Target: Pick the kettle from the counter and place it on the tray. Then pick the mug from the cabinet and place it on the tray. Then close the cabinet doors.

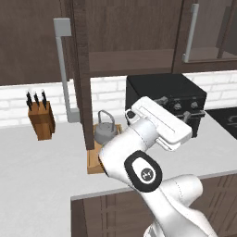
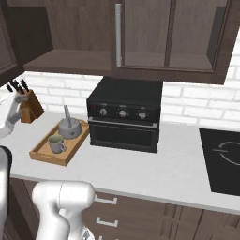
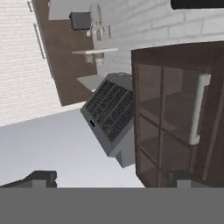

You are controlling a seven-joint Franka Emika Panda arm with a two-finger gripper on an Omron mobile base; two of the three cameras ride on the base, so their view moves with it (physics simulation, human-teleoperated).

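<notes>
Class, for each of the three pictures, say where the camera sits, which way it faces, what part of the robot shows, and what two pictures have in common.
Left base view: behind the arm, left side; faces the counter, open cabinet door and kettle; white arm at lower right.
Right base view: behind, right side; faces the toaster oven and tray with mug; arm at lower left.
Hand view: on the hand, tilted; faces a glass cabinet door; open claw tips at bottom.
Shared: both base views show kettle, tray, knife block.
</notes>
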